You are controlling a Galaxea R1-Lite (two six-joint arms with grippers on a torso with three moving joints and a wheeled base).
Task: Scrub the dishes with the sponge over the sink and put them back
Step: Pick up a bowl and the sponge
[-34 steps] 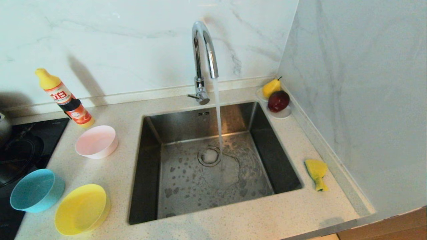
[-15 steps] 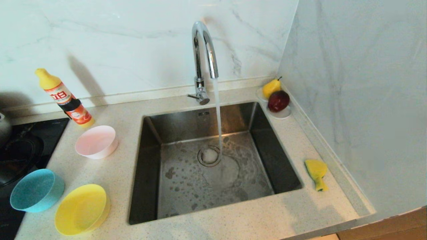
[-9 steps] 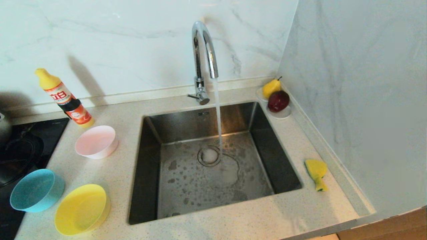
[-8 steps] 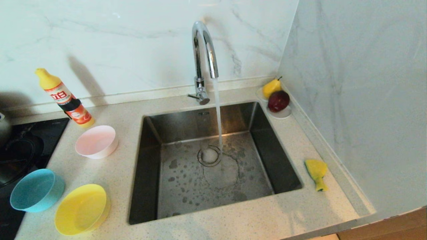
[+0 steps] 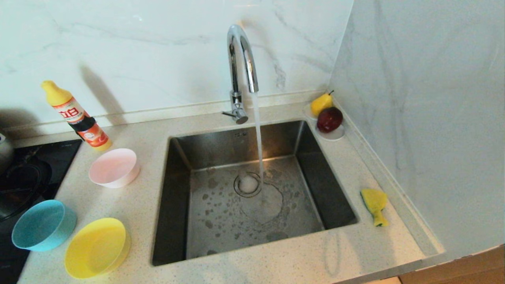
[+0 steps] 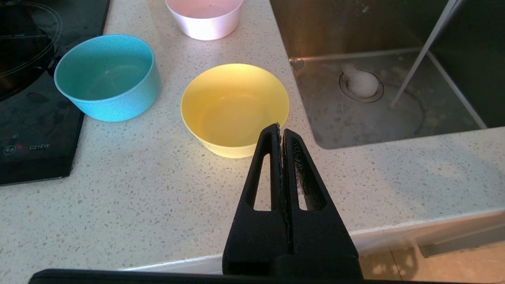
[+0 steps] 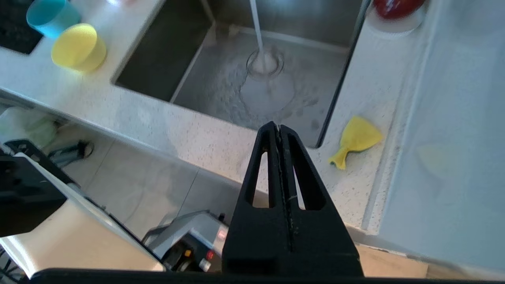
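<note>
- Right gripper (image 7: 279,128), fingers pressed together, empty, hangs above the desk edge near the yellow sponge (image 7: 355,140).
- Left gripper (image 6: 281,130), fingers pressed together, sits parked by the yellow bowl (image 6: 234,108).

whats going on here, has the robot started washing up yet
Not really. The tap is running into the sink, but nothing is being handled. The pink bowl, blue bowl and yellow bowl sit on the counter to the sink's left, and the sponge lies on the counter to its right. The right claw is shut and empty, raised over the counter's front edge with the sponge just ahead. The left claw is shut, parked near the yellow bowl.
</note>
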